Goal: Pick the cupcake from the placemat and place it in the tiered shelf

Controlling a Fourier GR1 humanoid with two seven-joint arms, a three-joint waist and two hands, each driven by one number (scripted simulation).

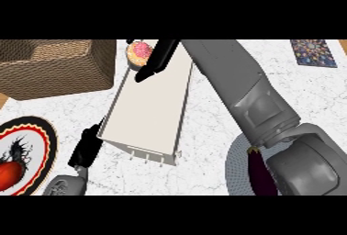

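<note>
We see the right hand [154, 62] with fingers straight beside the cupcake [138, 53] at the tiered shelf's [149, 110] far end — apparently set down there — left hand [86, 148] relaxed near-left

Just left of the right hand [154, 62] the cupcake [139, 53] sits at the tiered shelf [146, 110] far end; farther left the woven basket [54, 66] blocks passage, while below its fingertips the shelf top lies open
</note>
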